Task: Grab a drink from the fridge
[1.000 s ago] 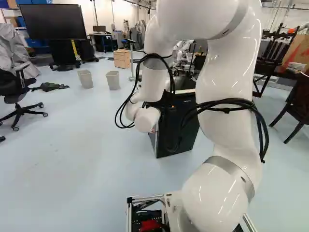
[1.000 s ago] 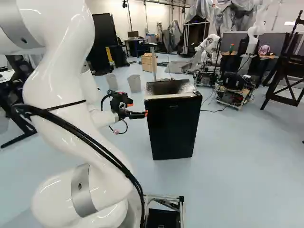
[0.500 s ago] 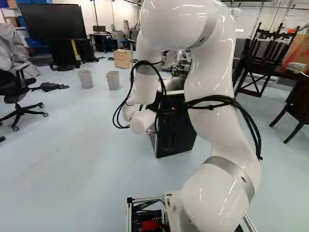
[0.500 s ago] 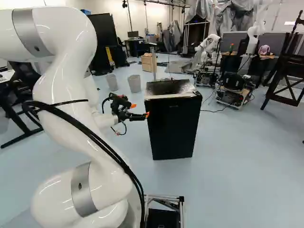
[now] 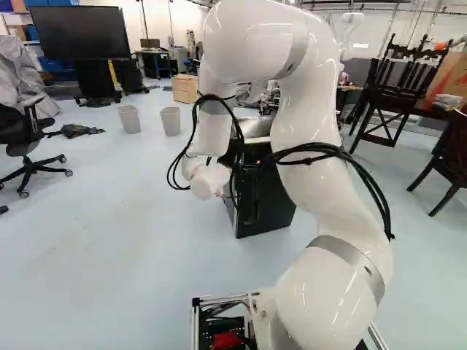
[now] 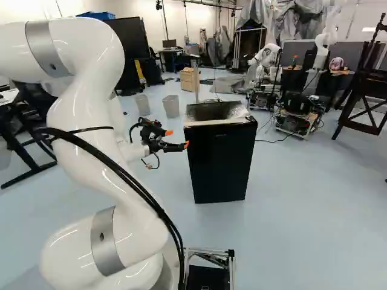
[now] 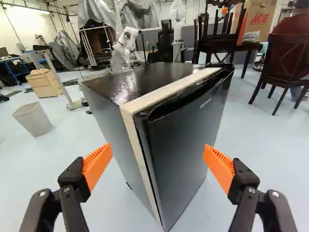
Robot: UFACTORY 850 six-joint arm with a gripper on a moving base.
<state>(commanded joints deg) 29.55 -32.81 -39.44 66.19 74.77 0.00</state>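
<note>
The fingers (image 7: 96, 166) of the gripper (image 7: 158, 150) stand wide apart, gripping nothing. Ahead of them and between their lines is the fridge (image 6: 221, 160), standing on the floor (image 6: 302, 199); in the right base view one fingertip looks near its upper side edge, though I can't tell if it touches.

As for progress, it's early, I'd say: the arm (image 5: 310, 109) has the gripper up near the fridge, but the door (image 7: 193, 150) looks shut and no drink shows. Left to do, then, is nearly all of it — opening the door, finding a drink, gripping it and bringing it out.

The fridge stands upright, its long axis vertical. Its door faces roughly back toward the base, and in the wrist view it is turned at an angle, so the upright corner by the pale strip (image 7: 141, 159) points towards the gripper — the handle recess (image 7: 190, 99) runs along the door's top edge
</note>
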